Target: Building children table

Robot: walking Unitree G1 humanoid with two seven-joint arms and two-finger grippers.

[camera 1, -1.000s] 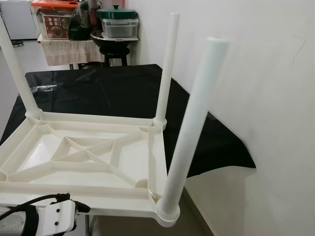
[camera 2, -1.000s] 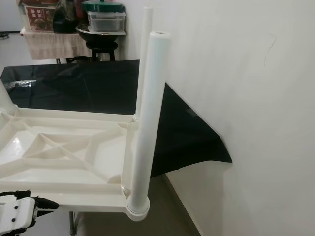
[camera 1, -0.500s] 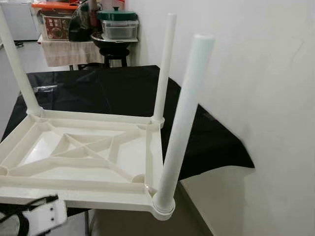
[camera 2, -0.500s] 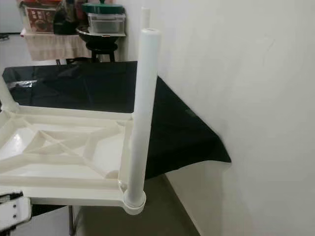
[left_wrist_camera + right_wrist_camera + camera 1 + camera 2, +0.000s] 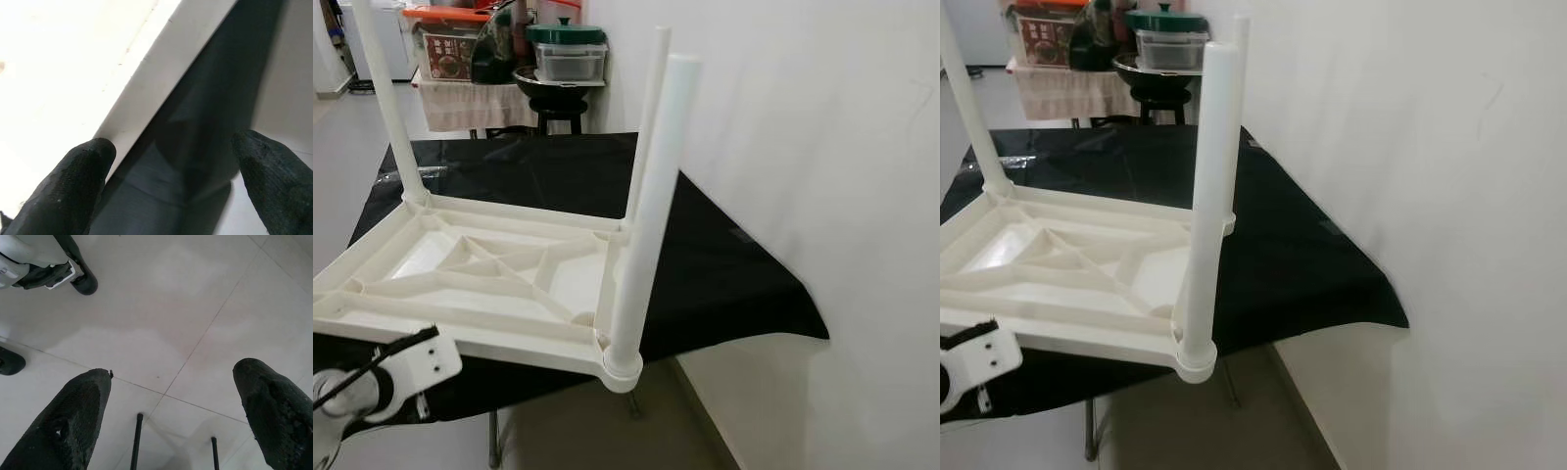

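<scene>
The left gripper [image 5: 171,196] is spread wide, holding nothing, right by the edge of the upturned white table [image 5: 480,284]. That table lies on the black cloth [image 5: 724,274], legs [image 5: 641,215] up. The right gripper [image 5: 176,421] hangs wide open over the floor [image 5: 186,308].

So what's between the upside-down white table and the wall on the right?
Only black cloth covering the big table, between the white table and wall, in both eye views.

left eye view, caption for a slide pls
Upturned white table with three legs up, on a black cloth beside a wall
</scene>
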